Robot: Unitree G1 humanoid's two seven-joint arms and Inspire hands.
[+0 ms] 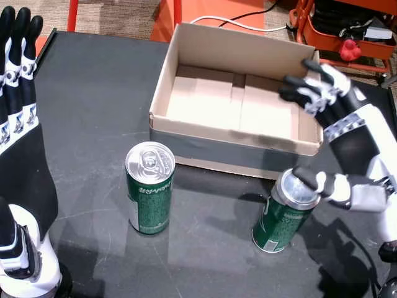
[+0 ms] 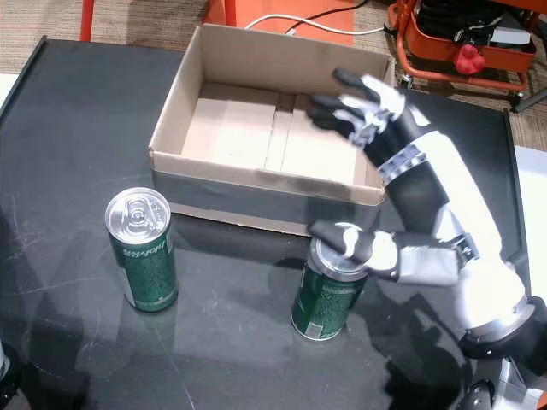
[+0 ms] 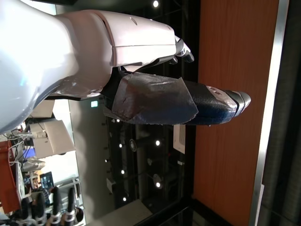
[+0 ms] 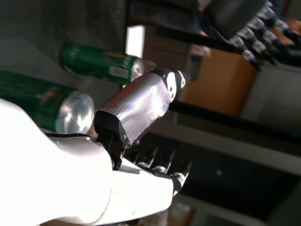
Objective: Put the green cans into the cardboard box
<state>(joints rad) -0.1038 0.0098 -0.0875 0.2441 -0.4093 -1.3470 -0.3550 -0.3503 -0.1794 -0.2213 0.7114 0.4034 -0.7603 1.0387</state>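
Two green cans stand on the black table. One can is upright at the left, in front of the open cardboard box. The other can stands upright near the box's right front corner. My right hand is open. Its thumb hovers above this can's top, and its fingers spread above the box's right wall. In the right wrist view the thumb sits beside the near can. My left hand is raised at the left edge, fingers straight, holding nothing.
The box is empty inside. An orange frame with a red object stands behind the table at the far right, and a white cable lies on the floor behind the box. The table's left edge is close to my left hand.
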